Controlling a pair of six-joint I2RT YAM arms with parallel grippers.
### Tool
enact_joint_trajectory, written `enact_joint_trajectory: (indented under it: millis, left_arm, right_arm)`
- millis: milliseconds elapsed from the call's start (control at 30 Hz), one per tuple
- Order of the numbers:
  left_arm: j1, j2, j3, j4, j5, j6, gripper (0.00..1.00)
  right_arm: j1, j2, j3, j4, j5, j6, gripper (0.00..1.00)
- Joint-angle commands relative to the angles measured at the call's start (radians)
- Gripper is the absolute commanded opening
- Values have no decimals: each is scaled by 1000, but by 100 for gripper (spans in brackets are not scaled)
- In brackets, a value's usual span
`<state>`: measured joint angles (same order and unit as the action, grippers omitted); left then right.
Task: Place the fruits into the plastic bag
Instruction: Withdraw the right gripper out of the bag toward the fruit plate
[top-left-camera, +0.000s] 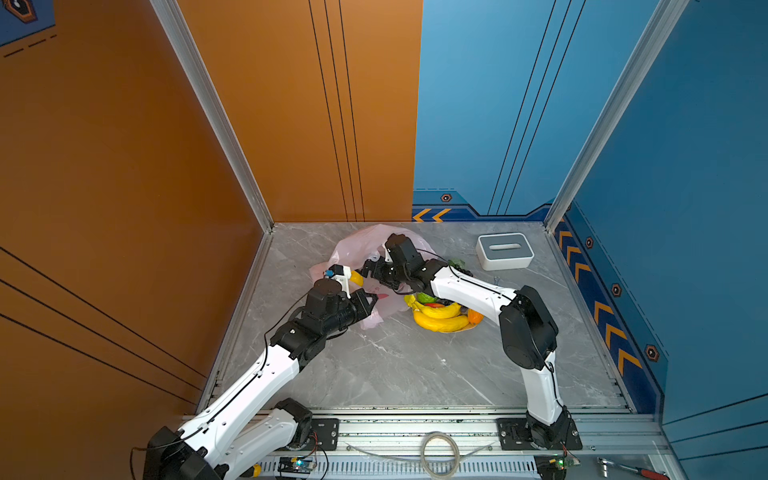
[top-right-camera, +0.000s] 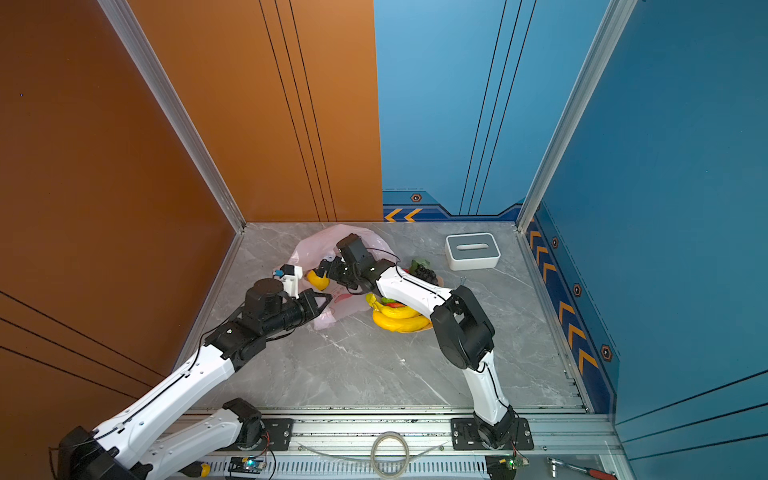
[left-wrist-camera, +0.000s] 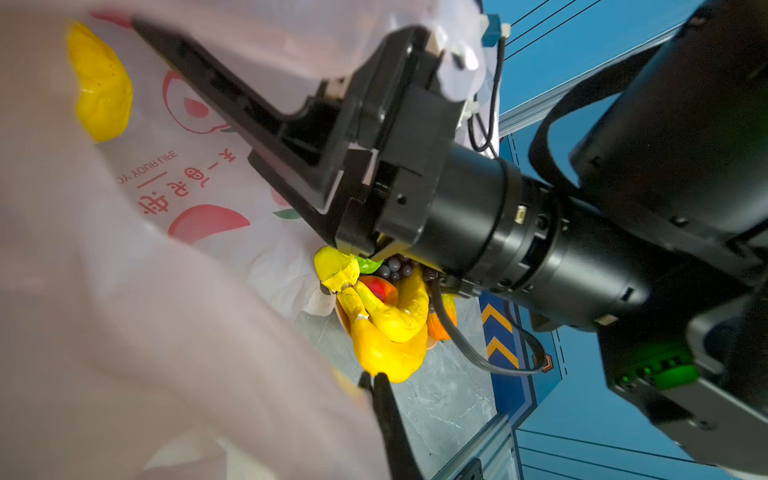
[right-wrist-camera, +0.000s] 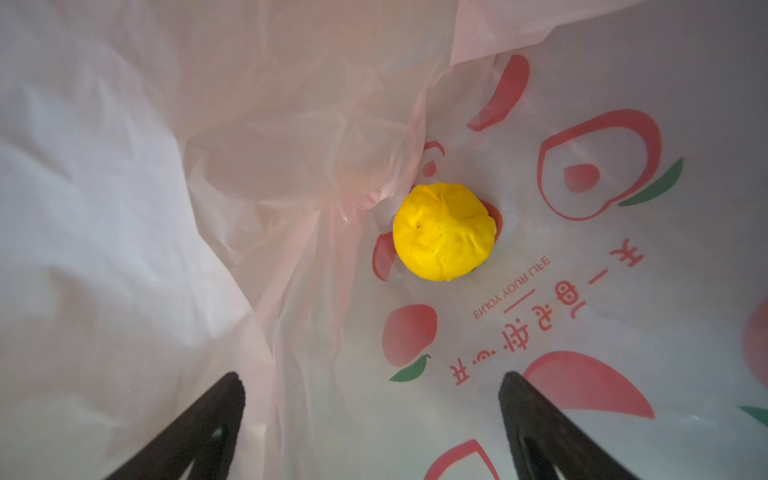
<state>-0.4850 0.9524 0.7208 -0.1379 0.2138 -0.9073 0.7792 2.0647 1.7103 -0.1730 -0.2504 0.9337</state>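
One dimpled yellow fruit (right-wrist-camera: 444, 232), rounded — crinkly translucent pink bag (right-wrist-camera: 124, 208)

R gripper (top-left-camera: 369, 266) at bag (top-left-camera: 358, 242) mouth

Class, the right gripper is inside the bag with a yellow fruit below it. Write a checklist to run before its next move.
1. Is the right gripper open and empty: ok.
2. Does the yellow fruit lie free inside the plastic bag: ok.
3. Is the left gripper shut on the bag's rim, keeping the mouth open: ok.
4. Is the right gripper clear of the bag: not ok, inside it.
5. Is the banana bunch bagged: not ok, outside the bag.
6. Are the film folds clear of the way out: cannot tell.
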Motion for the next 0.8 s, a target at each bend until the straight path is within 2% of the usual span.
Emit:
enact_joint_trajectory:
  millis: [0,233,533,767]
  left_arm:
    - [17,-21,-13,-3,-5,1,0]
    - [36,-27,-17,-3,4,4,0]
    - [58,-35,-12,-12,16,7,0]
    - [60,-24,1,-11,22,8,0]
  right_arm:
    - [-4,-28,75,-185,-8,-105,94]
    - [-17,3,219,-429,-117,-200,94]
    - [-61,-21,233,-615,-231,-298,94]
    - [-58,-47,244,-742,-314,-389,94]
